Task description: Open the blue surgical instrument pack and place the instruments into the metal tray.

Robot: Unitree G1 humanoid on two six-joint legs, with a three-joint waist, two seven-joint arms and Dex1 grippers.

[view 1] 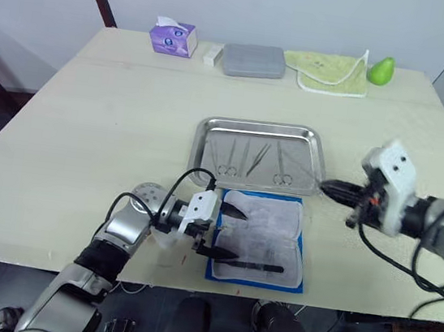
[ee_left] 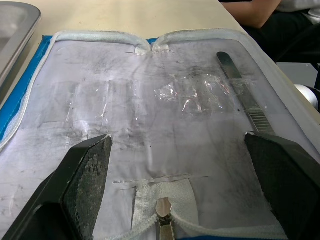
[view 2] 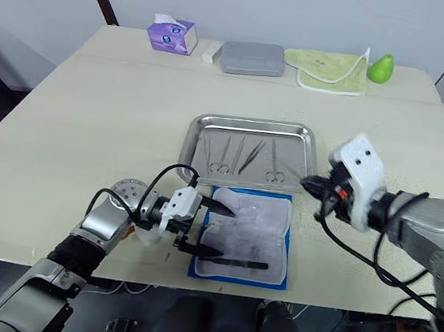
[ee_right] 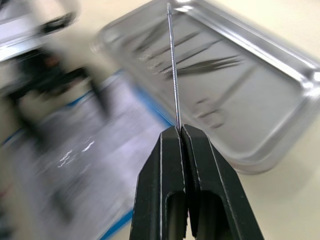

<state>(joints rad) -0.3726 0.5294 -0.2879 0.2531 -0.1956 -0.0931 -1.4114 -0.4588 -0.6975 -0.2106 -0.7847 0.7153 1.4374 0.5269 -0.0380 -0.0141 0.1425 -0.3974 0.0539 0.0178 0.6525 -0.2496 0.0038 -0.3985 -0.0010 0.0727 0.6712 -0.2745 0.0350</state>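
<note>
Nearest the robot, the pack [view 1: 261, 239] lies unzipped and spread flat at the table's front edge, pale lining up, blue showing round the rim. The left gripper [view 1: 226, 232] hovers over its left half with fingers spread wide, holding nothing. One dark flat handle [ee_left: 242, 95] is left in the pack, lying along its near edge; it looks thin, rigid, smooth and light, and probably slippery against the lining. It lies almost flush, so it would best be pinched across its ribbed grip section rather than the bare tip. The lining looks soft and crinkly with clear film pockets, so it may lift with whatever is pulled out. To the right, just beside the pack's far right corner, the right gripper [ee_right: 180, 131] is clamped on a thin instrument [ee_right: 173, 65], held by one end so that it sticks straight out toward the tray [view 1: 317, 142]; so slim a thing could pivot or slip in the pads. Just beyond the pack, the tray already holds several instruments [view 1: 257, 161] lying side by side. Along the far edge stand a tissue box [view 1: 172, 37], a grey box [view 1: 253, 60], a green cloth [view 1: 331, 72] and a green fruit [view 1: 380, 70].
</note>
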